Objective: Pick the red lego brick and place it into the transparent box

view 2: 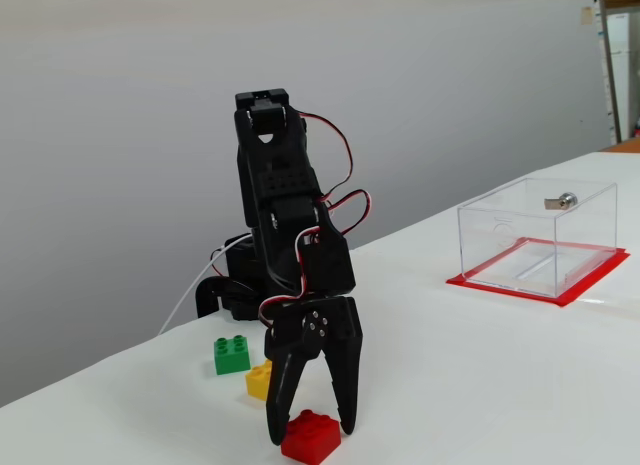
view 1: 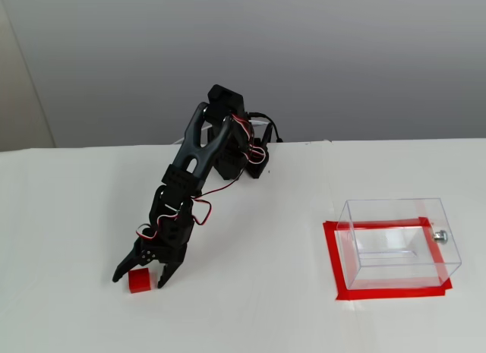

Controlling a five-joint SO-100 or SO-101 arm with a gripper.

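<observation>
White surface (view 1: 250,307) wide and mostly bare, and over on the right of a fixed view sits the transparent box (view 1: 399,243), empty, standing inside a frame of red tape (view 1: 332,254) with its little silver knob (view 1: 440,235) on the side. Nothing in it yet, so the placing is all still to do. The black arm (view 2: 285,215) is bent right down, and its pincer (view 2: 310,427) is spread, one finger either side of the red lego brick (view 2: 311,436). The brick sits flat on the surface, well apart from the box, not lifted. I'd judge we're at the grasp itself: closing, lifting, carrying across and dropping all remain. Behind the arm, a green brick (view 2: 232,354) and a yellow brick (view 2: 260,379) sit untouched.
</observation>
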